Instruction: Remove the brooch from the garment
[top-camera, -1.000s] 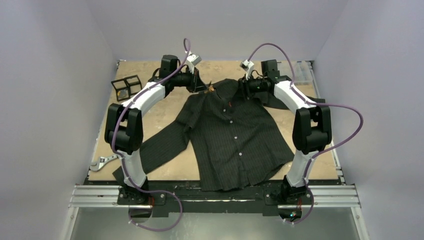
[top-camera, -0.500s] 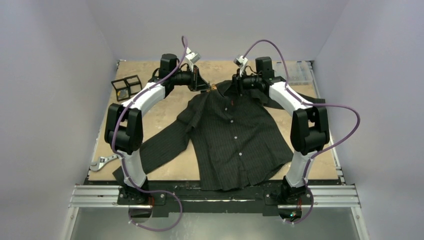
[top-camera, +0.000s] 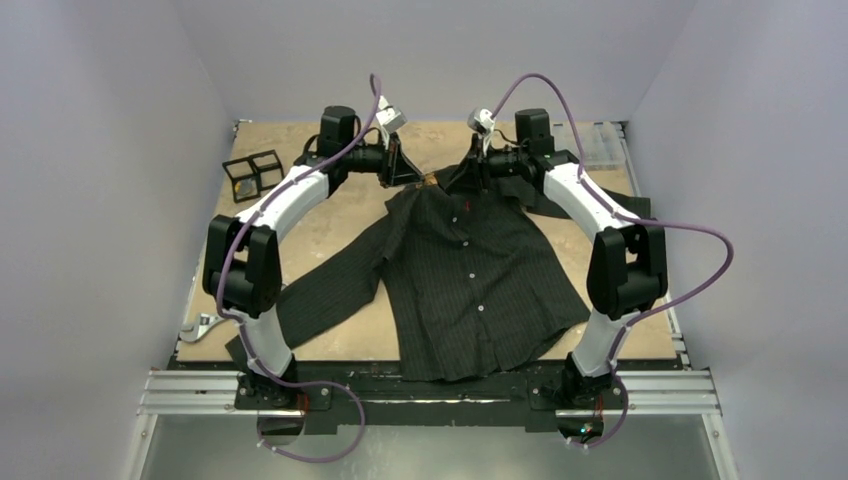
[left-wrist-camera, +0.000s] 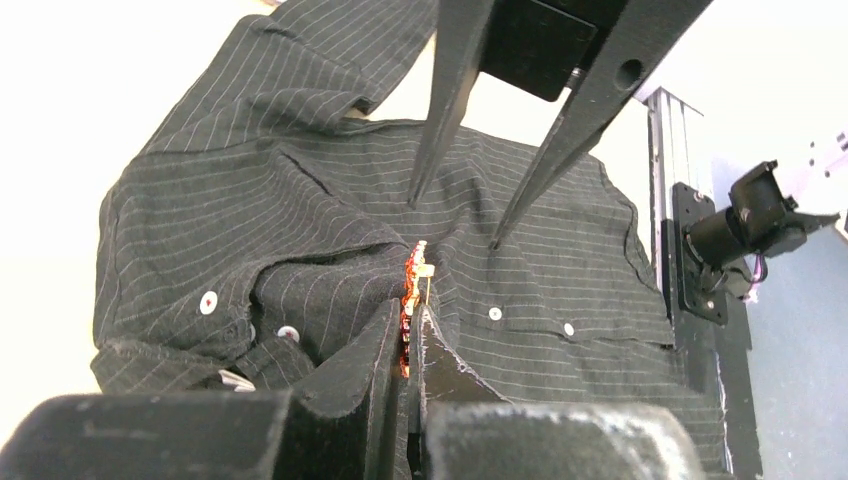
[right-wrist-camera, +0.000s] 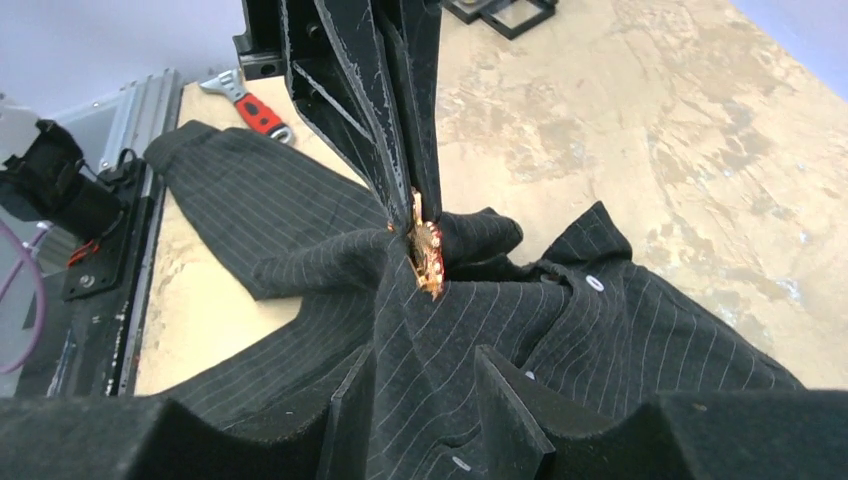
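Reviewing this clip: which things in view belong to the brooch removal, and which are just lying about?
Part of the job:
- garment, the black pinstriped shirt
- brooch at its collar
- left gripper, shut on the brooch
- right gripper, open, tips at the fabric beside it

Lying about:
- red-handled wrench
- black wire frame
- clear plastic box

Black pinstriped garment (top-camera: 470, 280) spread front-up; gold-red brooch (right-wrist-camera: 428, 258) pinned near bunched collar.
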